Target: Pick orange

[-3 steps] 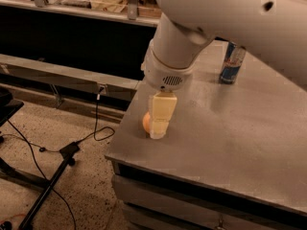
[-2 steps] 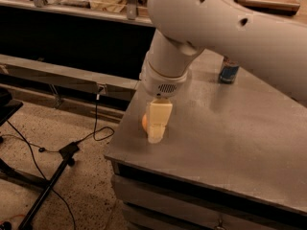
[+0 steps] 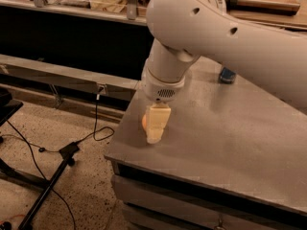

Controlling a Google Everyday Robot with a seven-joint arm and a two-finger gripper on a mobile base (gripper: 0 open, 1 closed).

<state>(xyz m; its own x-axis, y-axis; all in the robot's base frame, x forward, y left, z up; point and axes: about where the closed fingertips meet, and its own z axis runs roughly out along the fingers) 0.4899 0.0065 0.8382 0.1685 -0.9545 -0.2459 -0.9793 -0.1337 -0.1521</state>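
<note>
Nearest the camera, at lower left, a speckled floor [image 3: 91, 200] carries a black stand [image 3: 45, 188] whose leg runs diagonally, with thin black cable [image 3: 98, 123] looping beside it and rising toward the rail behind.

The grey counter [image 3: 230, 138] fills the right and centre of the view. Its front edge and near left corner are visible, with a drawer-like front below.

Near that left corner, just inside the edge, the pincer [image 3: 154, 137] points straight down, its cream-coloured tip at or very close to the counter surface. Whether the pincer is spread, pressed together or pinching anything cannot be told: it presents as 1 pale block from this angle.

The orange [image 3: 144, 122] is on the counter directly at the pincer's upper left side. Only a narrow orange sliver shows past the cream body, and the rest is hidden behind it. Contact between the 2 cannot be confirmed.

Above the pincer, a round white wrist collar joins the large white arm [image 3: 201, 28], which sweeps up and off to the right across the top of the view.

Farther back on the counter, well apart from the orange, 1 blue can [image 3: 227, 75] shows only its lower part beneath the arm.

Beyond, a dark recess and a cluttered shelf run along the rear.
</note>
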